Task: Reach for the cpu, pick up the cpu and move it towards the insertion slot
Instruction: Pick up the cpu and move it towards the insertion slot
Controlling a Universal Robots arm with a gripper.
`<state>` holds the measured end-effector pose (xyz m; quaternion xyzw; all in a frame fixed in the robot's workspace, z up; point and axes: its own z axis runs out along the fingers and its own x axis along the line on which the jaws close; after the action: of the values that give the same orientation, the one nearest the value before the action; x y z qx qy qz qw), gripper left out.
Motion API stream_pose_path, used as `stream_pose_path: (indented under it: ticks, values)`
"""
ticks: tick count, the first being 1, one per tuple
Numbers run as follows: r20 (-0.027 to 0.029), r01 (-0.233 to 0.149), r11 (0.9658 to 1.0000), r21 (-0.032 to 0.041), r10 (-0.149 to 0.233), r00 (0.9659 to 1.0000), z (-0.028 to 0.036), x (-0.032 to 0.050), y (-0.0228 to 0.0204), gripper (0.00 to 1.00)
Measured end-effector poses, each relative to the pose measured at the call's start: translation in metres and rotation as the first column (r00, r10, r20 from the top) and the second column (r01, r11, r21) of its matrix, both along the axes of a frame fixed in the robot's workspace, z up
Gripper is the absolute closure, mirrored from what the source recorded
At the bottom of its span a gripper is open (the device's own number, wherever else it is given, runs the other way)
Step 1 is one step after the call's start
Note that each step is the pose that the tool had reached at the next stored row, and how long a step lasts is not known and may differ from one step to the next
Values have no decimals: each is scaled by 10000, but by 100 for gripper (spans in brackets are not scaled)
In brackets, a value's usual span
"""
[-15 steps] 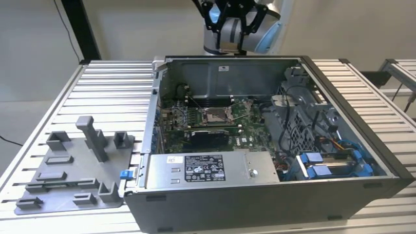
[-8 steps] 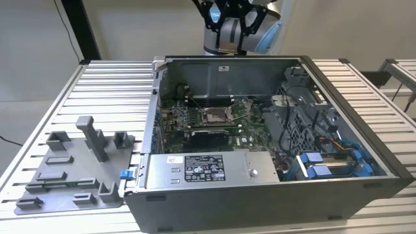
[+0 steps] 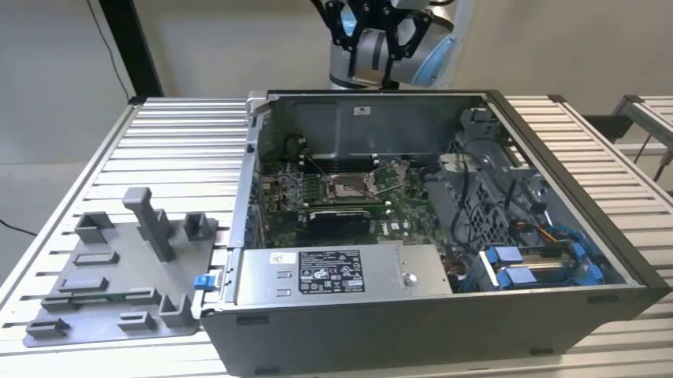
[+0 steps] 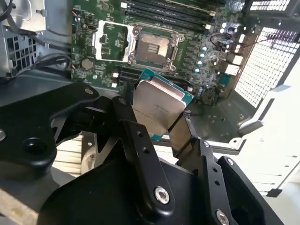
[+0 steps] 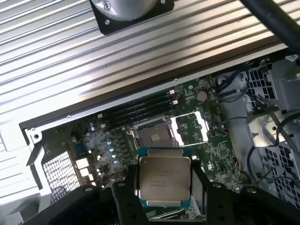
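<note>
My gripper (image 4: 152, 123) (image 5: 165, 188) is shut on the cpu (image 4: 157, 107) (image 5: 164, 180), a flat square chip with a silvery top and a green rim, clamped by two opposite edges between the black fingers (image 4: 125, 115). In both wrist views the cpu hangs in the air, short of the insertion slot (image 4: 150, 47) (image 5: 154, 136). The slot is a shiny metal frame with a brownish centre on the green board, and its lid is swung open to one side. In the exterior view the gripper (image 3: 377, 33) is high above the far wall of the open computer case, with the insertion slot (image 3: 347, 187) below.
The open computer case (image 3: 589, 228) lies on a ribbed metal table. Inside it are a long black card (image 3: 334, 224), a silver power-supply box (image 3: 326, 272) and cables with blue connectors (image 3: 537, 264). A grey plastic tray (image 3: 116, 291) with blocks and posts sits at the exterior view's left.
</note>
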<state>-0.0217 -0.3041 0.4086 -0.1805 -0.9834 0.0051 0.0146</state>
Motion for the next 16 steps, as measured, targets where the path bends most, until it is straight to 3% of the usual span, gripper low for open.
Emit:
stream_pose_path:
  ticks: [4, 8, 12, 16]
  values:
    - [0, 700, 9975, 0, -700, 9975, -4, 0, 0, 100]
    - [0, 1368, 9906, 1, -1368, 9906, -8, 0, 0, 100]
    - [0, 2029, 9792, 1, -2029, 9792, -9, 0, 0, 100]
    - [0, 2706, 9627, 0, -2706, 9627, -11, 0, 0, 100]
